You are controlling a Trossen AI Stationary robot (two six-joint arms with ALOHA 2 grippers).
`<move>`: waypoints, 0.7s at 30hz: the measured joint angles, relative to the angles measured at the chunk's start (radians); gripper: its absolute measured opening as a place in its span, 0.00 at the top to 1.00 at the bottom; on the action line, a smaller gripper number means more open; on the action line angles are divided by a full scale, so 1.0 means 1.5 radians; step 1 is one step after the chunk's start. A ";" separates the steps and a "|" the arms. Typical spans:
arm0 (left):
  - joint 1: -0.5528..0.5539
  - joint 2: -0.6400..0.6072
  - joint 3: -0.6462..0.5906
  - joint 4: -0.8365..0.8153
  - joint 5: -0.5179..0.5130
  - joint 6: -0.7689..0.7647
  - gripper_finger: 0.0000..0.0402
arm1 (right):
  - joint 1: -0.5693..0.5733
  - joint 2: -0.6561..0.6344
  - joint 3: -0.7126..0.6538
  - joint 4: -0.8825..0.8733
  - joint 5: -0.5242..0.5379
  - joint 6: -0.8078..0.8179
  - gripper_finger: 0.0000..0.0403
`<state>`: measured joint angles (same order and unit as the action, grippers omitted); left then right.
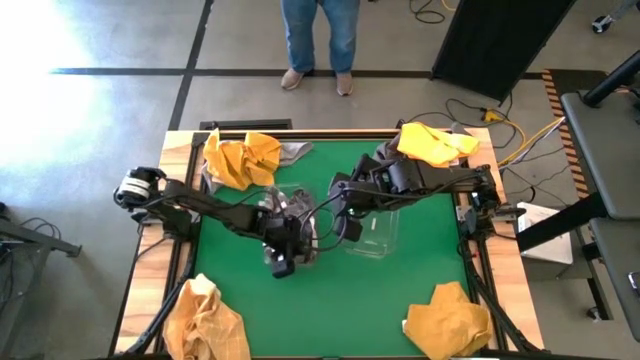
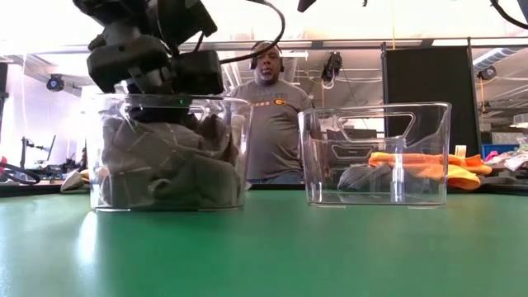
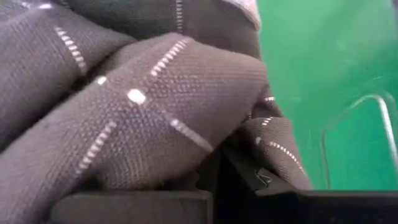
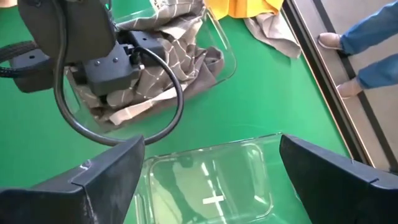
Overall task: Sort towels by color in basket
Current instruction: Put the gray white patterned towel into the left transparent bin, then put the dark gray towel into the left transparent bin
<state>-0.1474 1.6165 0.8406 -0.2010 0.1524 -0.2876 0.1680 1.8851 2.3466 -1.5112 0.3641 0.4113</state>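
Several grey towels (image 2: pixel 165 169) fill the left clear basket (image 2: pixel 239 148) at mid-table. My left gripper (image 1: pixel 288 238) reaches down into it, shut on a grey towel (image 3: pixel 155 118). Beside it stands a second clear basket (image 1: pixel 378 232) with nothing in it. My right gripper (image 4: pixel 211 180) hovers open above that basket, its fingers wide apart. Mustard-yellow towels lie crumpled at the far left (image 1: pixel 240 160), far right (image 1: pixel 435 142), near left (image 1: pixel 205 320) and near right (image 1: pixel 450 320) of the table. My left gripper has a fold of the grey towel (image 3: pixel 205 146) between its two closed-up fingers (image 3: pixel 292 199), coming from above and pointing down into the basket. The cloth bulges over the fingertips and hides the place of contact. The towel lies on the other grey towels in the basket.
A loose grey towel (image 1: pixel 292 152) lies beside the far-left yellow one, and another (image 1: pixel 384 156) beside the far-right one. A person (image 1: pixel 320 40) stands beyond the table's far edge. Bare green mat (image 1: pixel 340 310) lies between the baskets and the near edge.
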 joint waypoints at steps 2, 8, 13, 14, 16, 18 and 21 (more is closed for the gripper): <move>0.000 -0.008 0.003 -0.007 0.031 -0.002 1.00 | 0.000 0.000 0.000 -0.002 0.000 -0.001 0.09; -0.002 -0.031 0.068 -0.092 0.074 0.015 0.90 | -0.006 -0.022 0.000 -0.030 0.002 -0.010 0.09; 0.000 -0.054 0.161 -0.185 0.076 0.062 0.76 | -0.027 -0.059 -0.022 -0.040 0.059 -0.024 0.09; 0.000 -0.057 0.181 -0.216 0.077 0.073 0.73 | -0.035 -0.069 -0.035 -0.039 0.078 -0.022 0.09; 0.000 -0.060 0.219 -0.283 0.077 0.090 0.69 | -0.061 -0.097 -0.071 -0.039 0.120 -0.013 0.09; 0.000 -0.061 0.253 -0.352 0.078 0.093 0.67 | -0.098 -0.125 -0.113 -0.039 0.132 -0.014 0.09; 0.000 -0.061 0.295 -0.413 0.076 0.086 0.65 | -0.172 -0.157 -0.186 -0.034 0.119 -0.064 0.09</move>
<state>-0.1471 1.5253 1.2824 -0.8206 0.2671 -0.1582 -0.0896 1.6494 2.0676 -1.5622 0.5429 0.3150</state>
